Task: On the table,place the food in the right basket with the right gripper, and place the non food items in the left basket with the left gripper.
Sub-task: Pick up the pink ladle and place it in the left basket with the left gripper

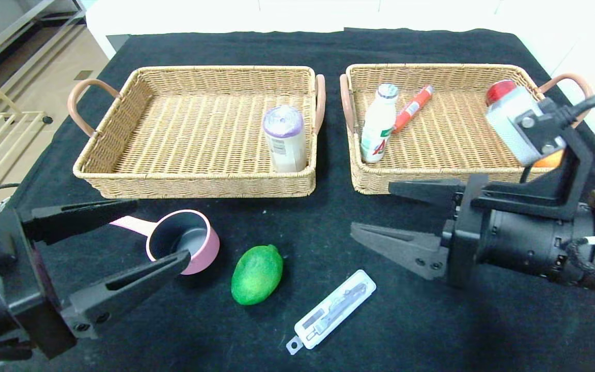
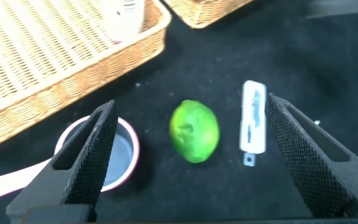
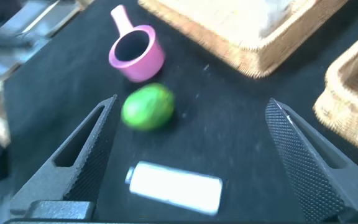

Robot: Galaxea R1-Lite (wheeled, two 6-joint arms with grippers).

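A green lime (image 1: pixel 256 274) lies on the black table in front, also in the left wrist view (image 2: pixel 194 131) and the right wrist view (image 3: pixel 147 107). A pink measuring cup (image 1: pixel 184 242) sits to its left. A white blister pack (image 1: pixel 332 311) lies to its right, and shows in both wrist views (image 2: pixel 253 116) (image 3: pixel 174 186). My left gripper (image 1: pixel 160 232) is open and empty, over the cup. My right gripper (image 1: pixel 372 212) is open and empty, above the table right of the lime. The left basket (image 1: pixel 122 178) holds a white roll (image 1: pixel 284 137). The right basket (image 1: pixel 375 183) holds a milk bottle (image 1: pixel 378 123), an orange tube (image 1: pixel 412 109) and a red item (image 1: pixel 500 90).
The table's black cloth runs to the back edge. Both baskets have pink handles (image 1: pixel 320 98) close together at the centre. An orange thing (image 1: pixel 549 160) shows behind my right arm at the right basket's near corner.
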